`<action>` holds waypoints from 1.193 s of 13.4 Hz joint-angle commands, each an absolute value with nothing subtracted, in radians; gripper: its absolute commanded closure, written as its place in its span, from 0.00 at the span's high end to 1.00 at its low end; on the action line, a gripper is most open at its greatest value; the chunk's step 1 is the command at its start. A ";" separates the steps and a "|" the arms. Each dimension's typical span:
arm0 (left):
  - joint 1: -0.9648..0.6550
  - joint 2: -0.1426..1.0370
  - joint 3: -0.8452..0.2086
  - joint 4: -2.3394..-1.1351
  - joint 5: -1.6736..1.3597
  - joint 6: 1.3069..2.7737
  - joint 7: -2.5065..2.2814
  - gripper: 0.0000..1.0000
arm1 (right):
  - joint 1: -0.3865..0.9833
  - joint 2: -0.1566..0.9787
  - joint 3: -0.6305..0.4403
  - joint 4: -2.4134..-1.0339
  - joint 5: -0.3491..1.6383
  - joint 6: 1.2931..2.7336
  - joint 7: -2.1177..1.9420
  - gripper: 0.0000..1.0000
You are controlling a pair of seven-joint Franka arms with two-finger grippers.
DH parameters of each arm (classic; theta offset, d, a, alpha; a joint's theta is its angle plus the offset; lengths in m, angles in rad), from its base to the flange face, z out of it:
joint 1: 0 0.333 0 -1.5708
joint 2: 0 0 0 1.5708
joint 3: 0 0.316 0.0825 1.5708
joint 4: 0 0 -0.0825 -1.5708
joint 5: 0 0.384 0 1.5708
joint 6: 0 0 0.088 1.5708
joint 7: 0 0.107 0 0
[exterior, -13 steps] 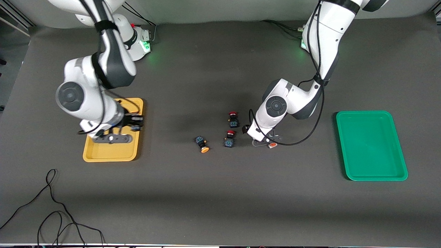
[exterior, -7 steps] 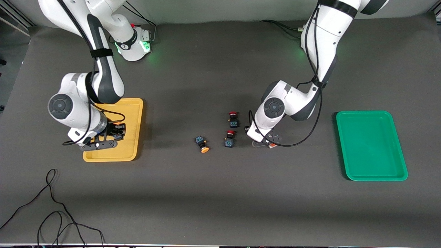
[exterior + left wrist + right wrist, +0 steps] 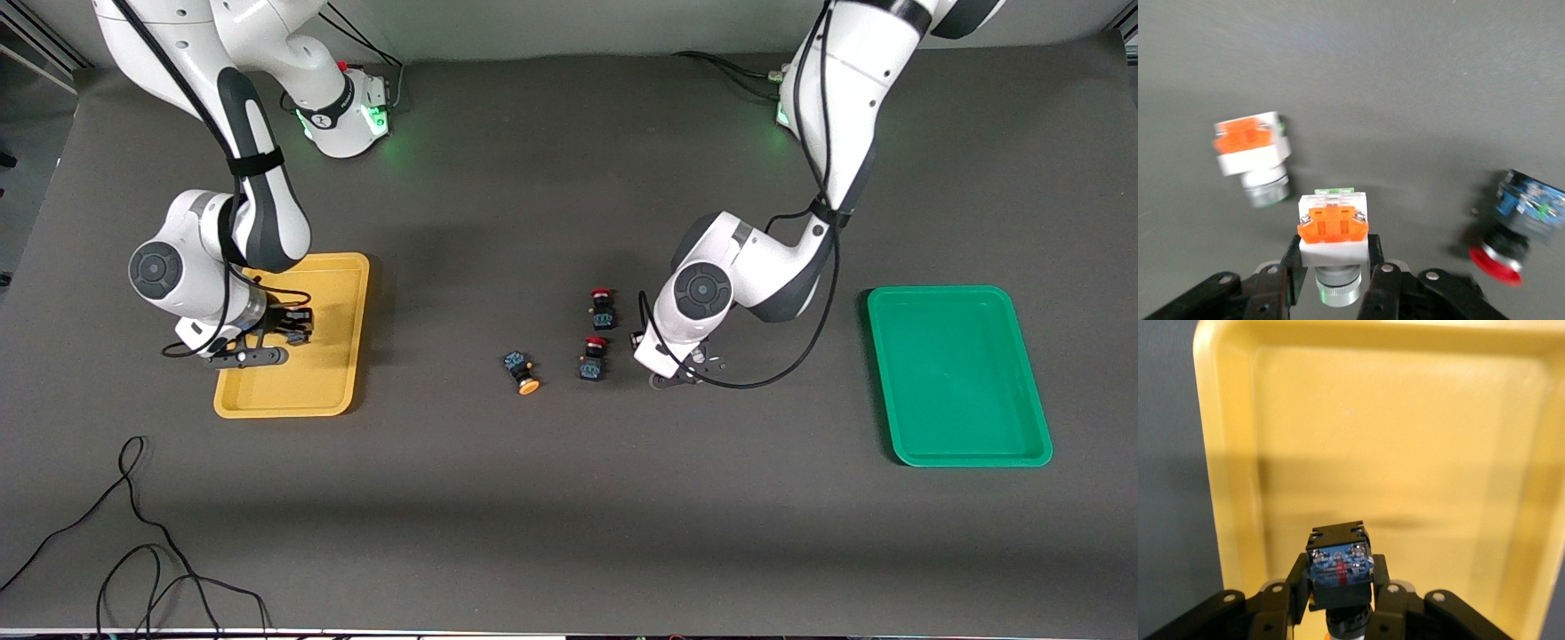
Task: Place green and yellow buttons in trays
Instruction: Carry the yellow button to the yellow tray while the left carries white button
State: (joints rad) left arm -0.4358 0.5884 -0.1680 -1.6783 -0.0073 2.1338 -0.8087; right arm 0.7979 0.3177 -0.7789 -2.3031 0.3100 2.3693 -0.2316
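Yellow tray [image 3: 342, 391]: lying toward the right arm's end of the table, its floor bare where it is showing in the right wrist view [image 3: 1405, 440].
Right gripper [image 3: 284, 331]: hanging over the yellow tray, its fingers [image 3: 1386, 600] clamping a black-bodied switch [image 3: 1339, 565] by its sides; the blue terminal face is facing the wrist camera and the cap is staying hidden below.
Yellow-capped switch [image 3: 522, 372]: lying on its side on the dark table [image 3: 569, 498] near the middle, its orange-yellow cap pointing toward the front camera, touching nothing.
Red-capped switches: one [image 3: 593, 357] sitting just beside the left gripper, the other [image 3: 602, 308] lying farther from the front camera than the first; one of them is showing in the left wrist view [image 3: 1518, 223], though which one I cannot tell.
Left gripper [image 3: 685, 372]: moving above the table beside the red-capped switches, its fingers [image 3: 1381, 283] pinching a white-bodied switch [image 3: 1333, 235], orange patch facing the wrist camera, silvery end between the finger bases.
Second white-bodied switch [image 3: 1253, 157]: lying on the table near the gripped one, apart from it, tilted, silvery top showing.
Green tray [image 3: 958, 375]: lying toward the left arm's end of the table, well apart from the left gripper.
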 commanded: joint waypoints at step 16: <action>0.270 0.332 -0.152 -2.105 0.102 2.308 -0.028 0.13 | 0.808 0.279 -0.790 -2.311 0.414 2.240 -0.163 0.80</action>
